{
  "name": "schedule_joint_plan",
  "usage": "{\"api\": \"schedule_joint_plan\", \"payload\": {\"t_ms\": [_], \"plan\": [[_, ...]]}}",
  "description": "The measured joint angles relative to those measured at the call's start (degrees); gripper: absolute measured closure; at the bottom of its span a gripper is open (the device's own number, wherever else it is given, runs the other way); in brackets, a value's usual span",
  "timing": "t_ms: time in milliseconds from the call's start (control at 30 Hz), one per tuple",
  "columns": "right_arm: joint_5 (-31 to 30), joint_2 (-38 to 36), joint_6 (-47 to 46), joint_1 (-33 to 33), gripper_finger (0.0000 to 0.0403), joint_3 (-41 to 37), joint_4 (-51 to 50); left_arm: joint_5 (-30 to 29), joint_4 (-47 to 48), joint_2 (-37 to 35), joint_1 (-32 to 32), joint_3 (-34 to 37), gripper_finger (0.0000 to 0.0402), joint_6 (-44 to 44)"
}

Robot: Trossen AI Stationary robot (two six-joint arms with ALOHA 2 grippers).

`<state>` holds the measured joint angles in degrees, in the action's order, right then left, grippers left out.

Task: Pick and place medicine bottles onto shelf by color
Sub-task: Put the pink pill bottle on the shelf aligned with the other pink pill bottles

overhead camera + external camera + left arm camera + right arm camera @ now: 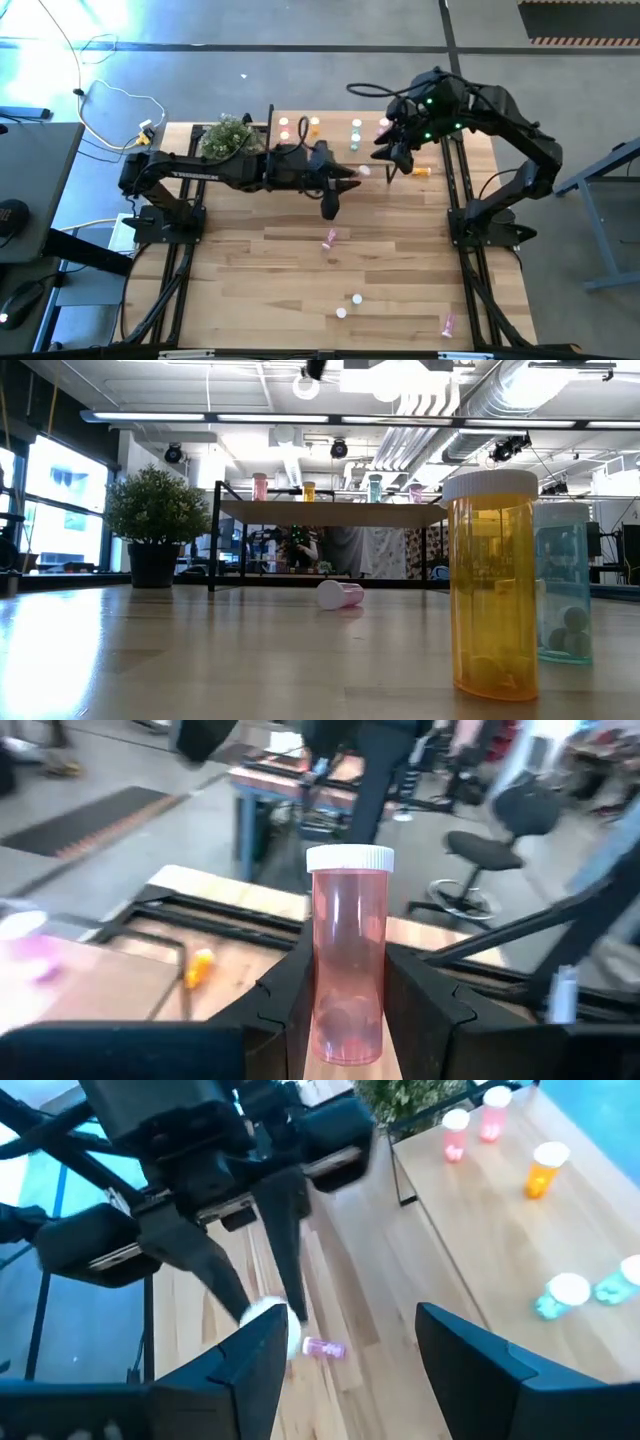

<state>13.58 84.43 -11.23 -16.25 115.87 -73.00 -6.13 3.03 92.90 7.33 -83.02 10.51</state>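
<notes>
Fingers of your left gripper [345, 1010] were clenched on a pink medicine bottle [347, 955], held upright, white cap up, presumably for standing it on the shelf [330, 137] among like colours. Your right gripper [345, 1355] hung spread and empty above that shelf. No label or writing was legible on any bottle.

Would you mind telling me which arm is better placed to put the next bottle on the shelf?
Left. The left gripper already clamps an upright pink bottle beside the shelf. The right gripper is open and holds nothing.
</notes>
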Motion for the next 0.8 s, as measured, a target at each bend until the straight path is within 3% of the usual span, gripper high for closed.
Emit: {"api": "schedule_joint_plan", "payload": {"t_ms": [200,500,800], "plan": [[-0.01,-1.38,1.73,-1.48,0.0192,0.0,0.12,-15.67,-1.57,-6.06,-3.64,7.32,0.0304,-1.23],[-0.01,-1.43,2.74,-2.17,0.0192,0.0,1.84,-39.36,-18.14,-12.87,-9.77,23.6,0.0304,-2.13],[-0.09,-1.41,3.82,-2.15,0.0192,0.0,5.0,-55.4,-36.7,-14.13,-13.77,36.47,0.0303,-8.35]]}}
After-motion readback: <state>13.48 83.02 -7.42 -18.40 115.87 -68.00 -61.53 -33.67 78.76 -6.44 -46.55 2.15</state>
